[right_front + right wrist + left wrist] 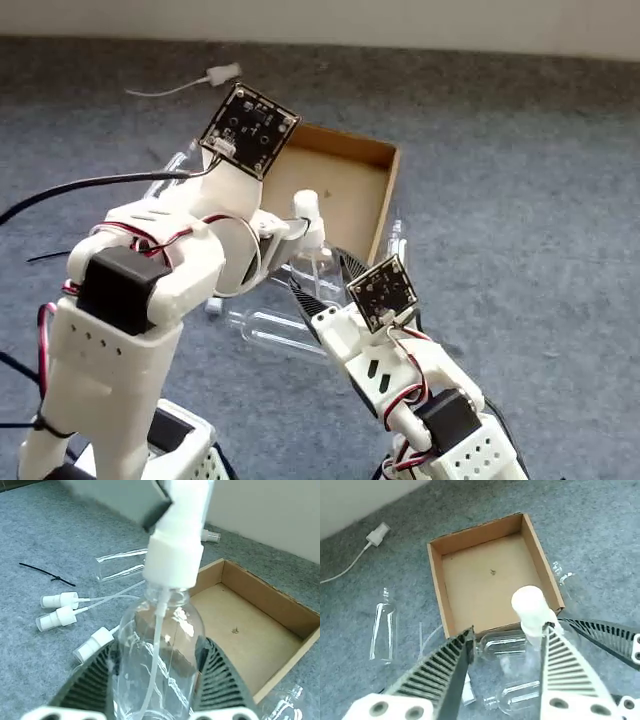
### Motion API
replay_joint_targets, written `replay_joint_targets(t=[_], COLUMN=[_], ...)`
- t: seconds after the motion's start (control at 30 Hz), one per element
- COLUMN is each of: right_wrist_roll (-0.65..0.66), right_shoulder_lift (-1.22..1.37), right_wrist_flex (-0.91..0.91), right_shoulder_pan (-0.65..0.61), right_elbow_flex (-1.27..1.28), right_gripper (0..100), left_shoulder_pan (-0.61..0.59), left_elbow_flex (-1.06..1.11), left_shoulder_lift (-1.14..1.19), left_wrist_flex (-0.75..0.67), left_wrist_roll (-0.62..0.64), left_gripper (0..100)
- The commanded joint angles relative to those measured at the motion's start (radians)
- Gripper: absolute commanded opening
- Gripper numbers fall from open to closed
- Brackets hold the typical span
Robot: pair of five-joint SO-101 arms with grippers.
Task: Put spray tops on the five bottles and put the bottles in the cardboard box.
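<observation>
My right gripper (157, 647) is shut on a clear glass bottle (160, 630) and holds it upright in front of the cardboard box (250, 625). A white spray top (175, 555) sits on the bottle's neck, its tube hanging inside. My left gripper (507, 632) hovers above it with its jaws half open; one finger (555, 655) touches the spray top (531, 605). In the high view the two grippers meet at the box's near edge (330, 250). The open box (490, 575) is empty.
Loose bottles lie on the grey carpet: one (384, 630) left of the box, one (555, 572) by its right wall, two (510, 647) near its front. Three spray tops (60, 600) and a black tie (47, 575) lie nearby; another top (222, 72) lies beyond the box.
</observation>
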Motion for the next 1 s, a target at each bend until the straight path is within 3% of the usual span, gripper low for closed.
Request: replay_joint_targets(t=[0.0, 0.1, 0.23, 0.43, 0.53, 0.67, 0.8, 0.9, 0.97], right_wrist_roll=[-0.005, -0.005, -0.003, 0.0, 0.051, 0.054, 0.046, -0.081, -0.16], right_shoulder_lift=[-0.01, -0.01, -0.002, 0.005, 0.101, 0.329, 0.558, 0.7, 0.779], right_wrist_flex=[-0.021, -0.021, -0.067, -0.087, -0.087, -0.088, -0.09, -0.085, -0.082], right_shoulder_pan=[0.012, 0.035, 0.17, 0.274, 0.274, 0.274, 0.269, 0.239, 0.188], right_elbow_flex=[-0.012, -0.016, -0.085, -0.222, -0.286, -0.41, -0.573, -0.722, -0.8], right_gripper=[0.4, 0.4, 0.4, 0.4, 0.4, 0.4, 0.4, 0.4, 0.4], left_shoulder_pan=[-0.074, -0.107, -0.162, -0.315, -0.374, -0.378, -0.378, -0.369, -0.343], left_elbow_flex=[-0.054, -0.111, -0.108, 0.174, 0.343, 0.513, 0.645, 0.7, 0.73], left_shoulder_lift=[-0.021, -0.021, -0.031, -0.122, -0.211, -0.338, -0.435, -0.498, -0.536], left_wrist_flex=[-0.015, -0.012, 0.061, 0.086, -0.006, -0.087, -0.15, -0.235, -0.31], left_wrist_roll=[-0.009, -0.008, -0.002, -0.009, -0.015, -0.129, -0.13, -0.12, -0.046], left_gripper=[21, 21, 21, 21, 21, 21, 21, 21, 25])
